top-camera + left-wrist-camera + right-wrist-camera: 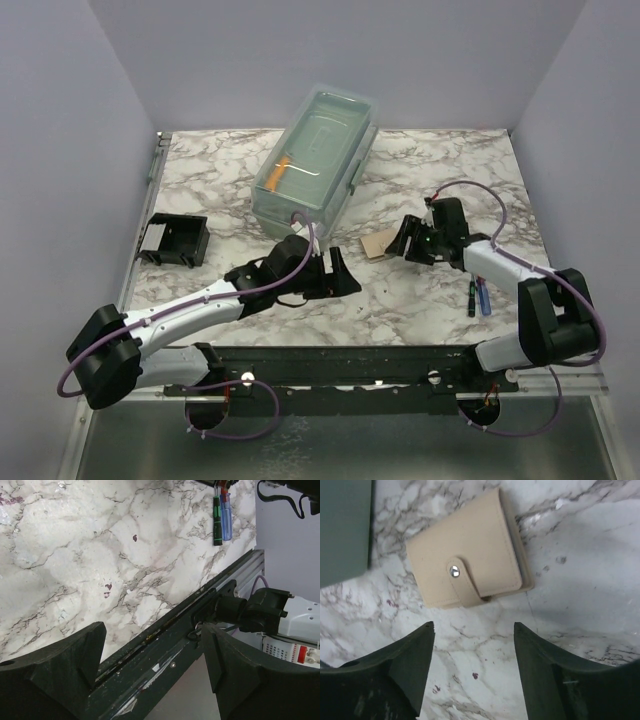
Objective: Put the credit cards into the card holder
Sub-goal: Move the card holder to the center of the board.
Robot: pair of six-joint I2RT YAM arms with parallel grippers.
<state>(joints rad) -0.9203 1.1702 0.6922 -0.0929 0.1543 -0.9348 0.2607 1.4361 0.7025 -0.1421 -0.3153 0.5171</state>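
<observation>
Your L pincer (152,629) is open, empty, mid-desk (400,305). R pincer (473,627) is open too, over tan wallet (470,550). Black card holder (175,240) sits at left edge, well apart from both.

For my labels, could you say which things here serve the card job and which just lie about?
Job: black card holder; no credit cards visible.
Lying about: clear lidded box, tan snap wallet, two screwdrivers.

Card holder (175,240) left, box (318,150) behind wallet (378,243), screwdrivers (478,297) right
</observation>
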